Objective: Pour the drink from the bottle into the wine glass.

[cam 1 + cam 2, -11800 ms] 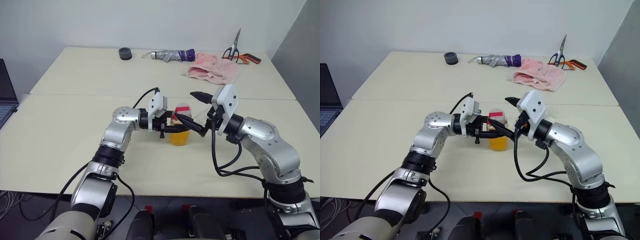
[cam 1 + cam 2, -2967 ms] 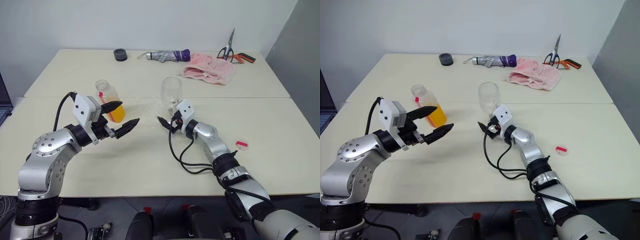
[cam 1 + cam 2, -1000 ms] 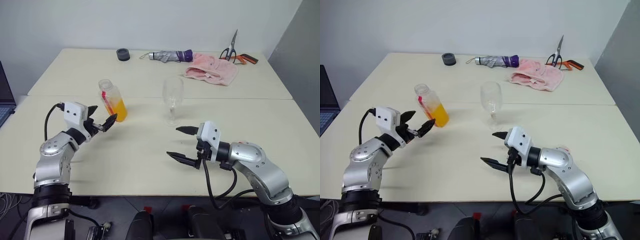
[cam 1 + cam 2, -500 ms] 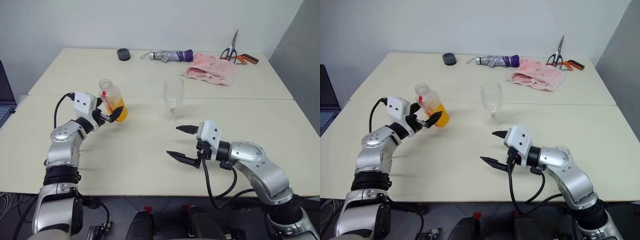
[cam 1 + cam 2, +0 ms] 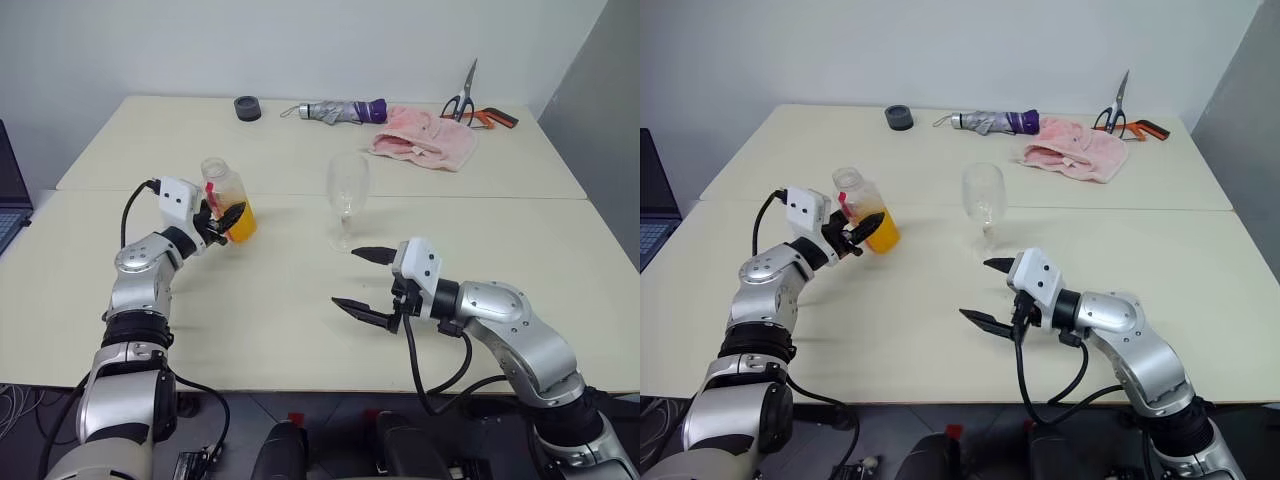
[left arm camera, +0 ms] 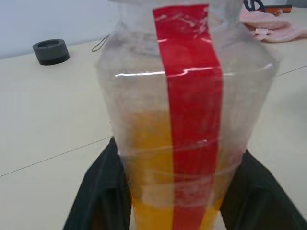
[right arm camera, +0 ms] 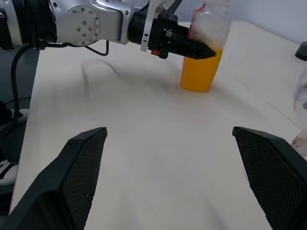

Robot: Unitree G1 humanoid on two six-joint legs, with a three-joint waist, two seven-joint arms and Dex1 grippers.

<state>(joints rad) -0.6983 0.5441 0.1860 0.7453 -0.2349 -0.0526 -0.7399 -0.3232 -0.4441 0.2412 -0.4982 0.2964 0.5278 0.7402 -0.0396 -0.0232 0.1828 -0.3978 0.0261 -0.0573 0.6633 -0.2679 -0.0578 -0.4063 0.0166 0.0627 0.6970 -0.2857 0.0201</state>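
Left gripper [image 5: 226, 220] clamped on bottle [image 6: 184, 124], red label strip seemingly unlettered; right gripper [image 5: 365, 281] spread, empty.

1. The bottle [image 5: 226, 199] is standing on the table [image 5: 270, 320], left of the wine glass [image 5: 345, 200];
2. The umbrella [image 5: 335, 110], cloth [image 5: 425, 140] and scissors [image 5: 463, 95] are lying behind them.

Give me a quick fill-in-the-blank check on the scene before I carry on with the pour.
1. The left gripper is shut on the ____.
2. The drink in the bottle is ____ in colour.
3. The right gripper hangs ____ in front of the wine glass.
4. The wine glass holds ____ drink.

Missing words: bottle; orange; open; no
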